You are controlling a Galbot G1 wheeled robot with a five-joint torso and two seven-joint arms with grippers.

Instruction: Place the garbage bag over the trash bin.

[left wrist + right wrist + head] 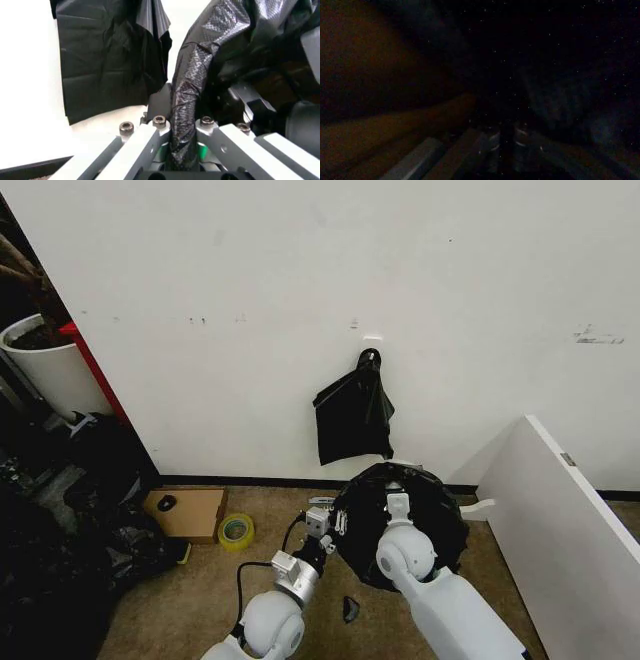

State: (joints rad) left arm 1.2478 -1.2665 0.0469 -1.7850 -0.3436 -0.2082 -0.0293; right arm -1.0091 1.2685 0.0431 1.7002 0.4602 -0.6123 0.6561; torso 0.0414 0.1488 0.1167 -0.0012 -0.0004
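From my head camera I count two black bags by the bin. One flat bag bundle (353, 418) hangs on the wall from a hook, long axis vertical, at about 12 o'clock from the bin. The other is the garbage bag (440, 520), already draped over the round trash bin (392, 589) on the floor; its mouth faces up, and I see the black covered shape, with only a pale sliver of the bin at the back edge.

At the far left, near 10 o'clock, stands one white plant pot (52, 370). On the floor at 9 o'clock from the bin lie one cardboard piece (192, 512) and one yellow tape roll (236, 531).

My left claw (330, 530) sits at the bin's 9 o'clock edge. On the left wrist camera it (182, 129) is clenched on a twisted fold of the garbage bag (192, 78), which runs lengthwise up out from between the fingers (150, 140).

My right claw (398, 502) reaches down into the bin's open mouth, near centre. Its wrist camera is nearly black, but it is clenched.

At 3 o'clock a white board (560, 510) leans beside the bin.
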